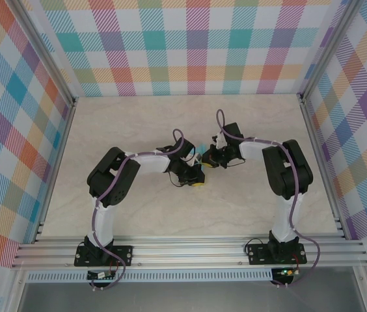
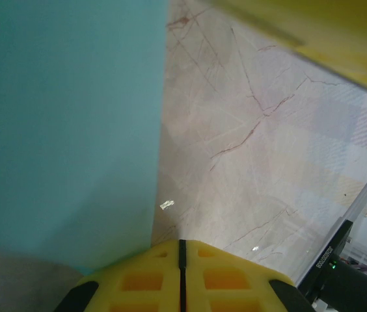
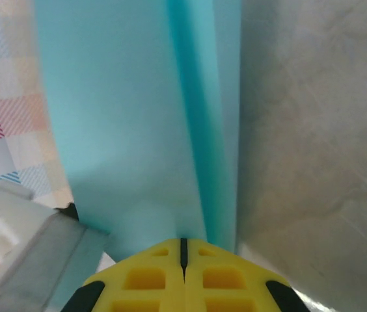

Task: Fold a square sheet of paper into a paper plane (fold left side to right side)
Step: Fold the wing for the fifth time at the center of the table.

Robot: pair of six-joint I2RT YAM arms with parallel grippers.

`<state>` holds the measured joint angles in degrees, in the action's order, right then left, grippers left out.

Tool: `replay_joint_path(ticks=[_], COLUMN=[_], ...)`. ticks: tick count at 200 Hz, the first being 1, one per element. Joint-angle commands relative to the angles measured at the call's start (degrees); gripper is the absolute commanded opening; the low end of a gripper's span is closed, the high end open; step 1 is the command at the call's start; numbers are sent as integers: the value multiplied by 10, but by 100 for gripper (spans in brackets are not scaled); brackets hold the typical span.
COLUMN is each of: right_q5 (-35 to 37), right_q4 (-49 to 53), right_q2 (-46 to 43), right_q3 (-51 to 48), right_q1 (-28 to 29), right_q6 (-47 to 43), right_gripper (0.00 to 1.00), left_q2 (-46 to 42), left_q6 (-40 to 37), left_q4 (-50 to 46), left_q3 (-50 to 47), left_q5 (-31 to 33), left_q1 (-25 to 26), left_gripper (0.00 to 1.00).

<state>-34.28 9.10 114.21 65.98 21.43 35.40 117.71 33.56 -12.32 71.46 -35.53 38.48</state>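
The turquoise paper (image 1: 200,149) is a folded piece held off the table between the two wrists at the middle. In the right wrist view the paper (image 3: 131,130) runs lengthwise with a darker crease and ends at the seam of my right gripper (image 3: 183,242), which is shut on it. In the left wrist view the paper (image 2: 66,130) stands as a broad sheet to the left. Its right edge meets the left finger of my left gripper (image 2: 182,243), whose jaws are pressed together with nothing in the seam. From above, the left gripper (image 1: 196,180) sits just below the right gripper (image 1: 208,158).
The marble-patterned table (image 1: 138,123) lies inside checked walls (image 1: 190,45) and an aluminium rail (image 1: 190,250) at the near edge. A blurred yellow finger of the right gripper (image 2: 339,39) crosses the left wrist view. A grey part of the left arm (image 3: 21,247) sits beside the paper.
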Motion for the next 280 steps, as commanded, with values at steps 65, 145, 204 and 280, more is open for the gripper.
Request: replay_joint_path(ticks=[65,145,204,280], right_q5=[50,48,47,61], right_q4=[29,22,26,42], right_q2=[58,31,-32,-68], right_q3=[65,84,52,5], right_q1=[7,-16,-32,-33], right_q6=[-21,-33,-58,-82], right_gripper=[3,5,9,15], left_q2=[24,11,-20,-113], left_q6=[-5,-8,-12,-19], left_q4=[-51,-41,13,54], left_q3=[1,-8,-35,-12], left_q5=[21,13,-20,-83], left_q1=[-4,-5,-5,-14], left_gripper=[6,6,9,30])
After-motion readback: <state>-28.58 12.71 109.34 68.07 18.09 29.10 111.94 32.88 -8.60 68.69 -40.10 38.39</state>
